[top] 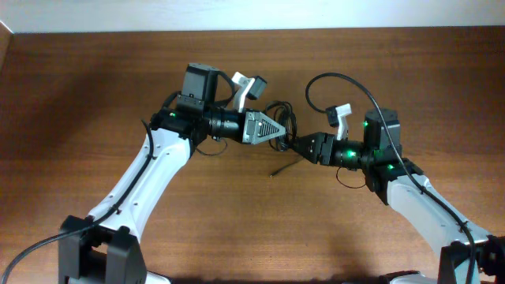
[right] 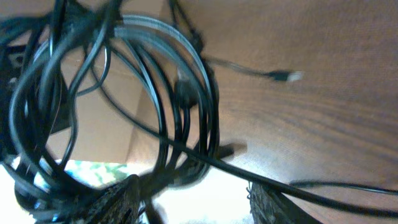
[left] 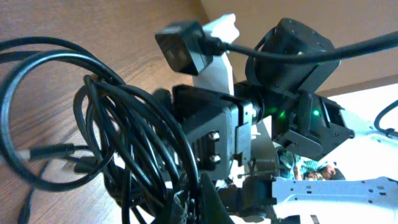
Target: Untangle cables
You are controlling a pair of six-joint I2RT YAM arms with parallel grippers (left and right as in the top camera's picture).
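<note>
Pulling the knot apart looks to be the step in hand; the left gripper (top: 282, 136) is clamped tight on the knotted cables (top: 281, 116), which bunch right at its tip; the right gripper (top: 296, 144), nose to nose with the left gripper, stands partly spread, its fingers (right: 118, 198) either side of loose strands, pinching none; next it probably must close on one strand and draw it away from the left gripper; a plug end (top: 278, 170) hangs in the air near the left gripper.

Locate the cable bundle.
In the overhead view the cables bunch between the left claw and the right claw, near the middle of the table, one loose plug end hanging just below.
</note>
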